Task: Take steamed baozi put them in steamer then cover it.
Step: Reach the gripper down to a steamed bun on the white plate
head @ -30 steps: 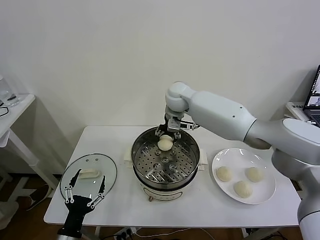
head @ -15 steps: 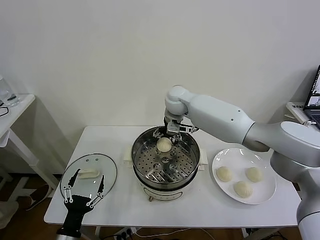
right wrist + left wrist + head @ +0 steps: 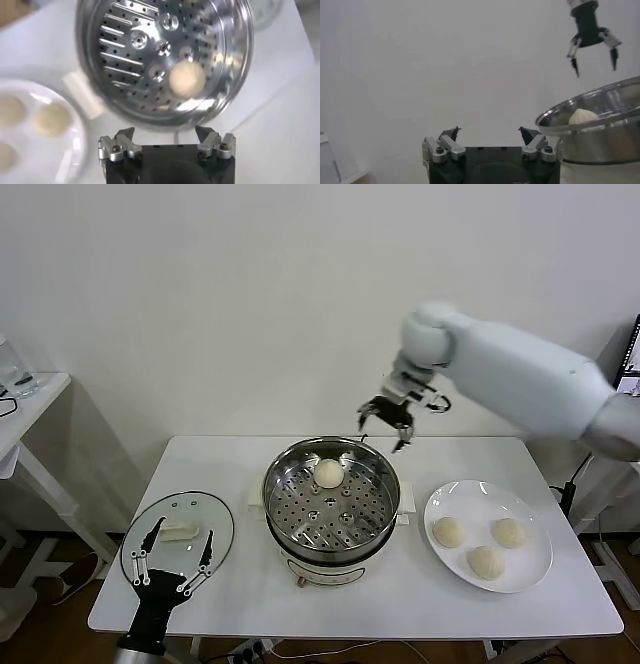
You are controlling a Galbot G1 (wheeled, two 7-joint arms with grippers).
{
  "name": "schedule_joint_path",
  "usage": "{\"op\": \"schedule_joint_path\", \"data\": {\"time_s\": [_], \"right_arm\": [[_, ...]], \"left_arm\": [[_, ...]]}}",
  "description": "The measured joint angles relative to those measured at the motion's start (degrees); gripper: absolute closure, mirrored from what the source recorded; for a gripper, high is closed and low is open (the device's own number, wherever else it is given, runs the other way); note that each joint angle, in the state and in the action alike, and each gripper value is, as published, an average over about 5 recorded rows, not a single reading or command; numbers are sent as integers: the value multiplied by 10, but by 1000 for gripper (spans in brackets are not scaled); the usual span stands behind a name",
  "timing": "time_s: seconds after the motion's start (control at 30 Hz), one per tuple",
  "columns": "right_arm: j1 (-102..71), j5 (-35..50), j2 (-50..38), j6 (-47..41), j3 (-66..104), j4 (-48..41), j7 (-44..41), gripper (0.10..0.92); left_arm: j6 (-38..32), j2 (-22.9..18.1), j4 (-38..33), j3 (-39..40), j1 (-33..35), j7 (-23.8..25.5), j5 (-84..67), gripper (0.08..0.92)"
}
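The steel steamer point(image 3: 290, 519) stands mid-table with one baozi point(image 3: 328, 473) on its perforated tray at the far side; the bun also shows in the right wrist view point(image 3: 187, 78) and the left wrist view point(image 3: 583, 117). Three more baozi point(image 3: 486, 561) lie on the white plate point(image 3: 535, 572) to the steamer's right. My right gripper point(image 3: 387, 425) is open and empty, raised above the steamer's far right rim. The glass cover point(image 3: 222, 519) lies flat at the table's left. My left gripper point(image 3: 173, 562) is open over the cover's near edge.
A white side table point(image 3: 30, 399) stands at far left. A laptop point(image 3: 628, 374) sits at the right edge. The wall is close behind the table.
My right gripper let go of the baozi on the steamer tray, then rose and moved right, out of the pot. The left arm stayed put.
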Motion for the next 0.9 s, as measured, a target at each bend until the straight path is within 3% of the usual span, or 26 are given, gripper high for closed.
{"op": "schedule_joint_path", "data": {"time_s": [0.33, 0.9], "right_arm": [[-52, 68, -92, -90, -51, 12, 56, 203], [-184, 52, -115, -136, 1, -15, 106, 203]], "left_arm": [[2, -5, 9, 3, -4, -1, -2, 177], [2, -8, 24, -4, 0, -5, -2, 177]]}}
